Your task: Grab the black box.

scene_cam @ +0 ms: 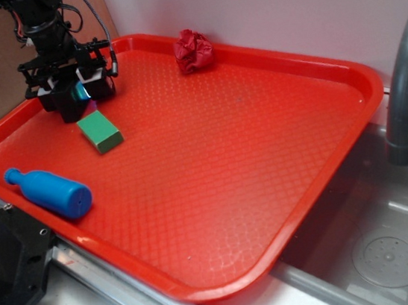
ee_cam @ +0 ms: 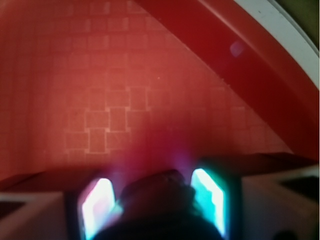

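Black box (ee_cam: 159,202) blurred between gripper (ee_cam: 156,205) pads

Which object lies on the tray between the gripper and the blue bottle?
The green block lies there, just below the gripper and above the blue bottle on the red tray; the exterior view shows it.

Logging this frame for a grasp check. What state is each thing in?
gripper: down at the tray, shut on the black box
black box: between the fingers
green block: free on the tray
blue bottle: lying on its side
red cloth: crumpled
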